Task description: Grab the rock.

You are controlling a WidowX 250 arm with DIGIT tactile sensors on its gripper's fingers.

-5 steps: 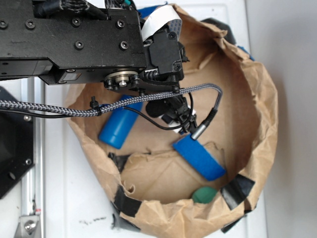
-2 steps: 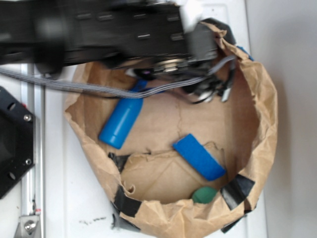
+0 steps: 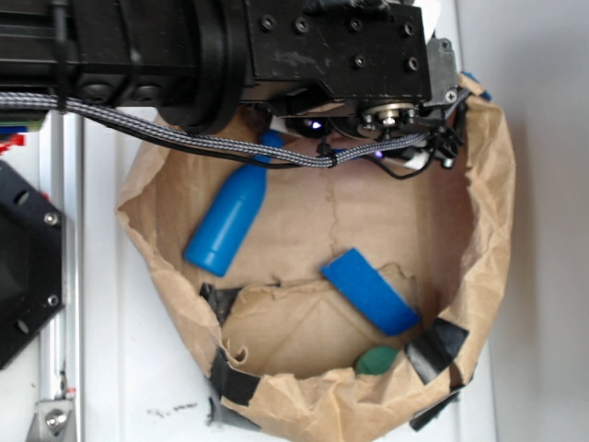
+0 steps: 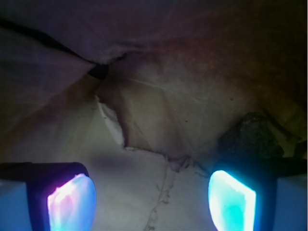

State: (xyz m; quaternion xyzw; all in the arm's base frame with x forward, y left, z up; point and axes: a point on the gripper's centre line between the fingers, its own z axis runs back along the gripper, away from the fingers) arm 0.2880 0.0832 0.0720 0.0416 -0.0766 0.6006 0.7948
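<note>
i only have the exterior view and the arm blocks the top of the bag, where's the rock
Observer: The wrist view shows the rock, a dark lumpy stone on the brown paper, just above the right-hand lit finger pad.
Operator: is it between the fingers
Observer: No. The gap between the two pads shows only bare, torn paper; the gripper is open with nothing in it.
Operator: anything else near the fingers
Observer: Only creased paper and a dark fold at upper left. The blue bottle and blue block from your view do not appear in the wrist view.
</note>
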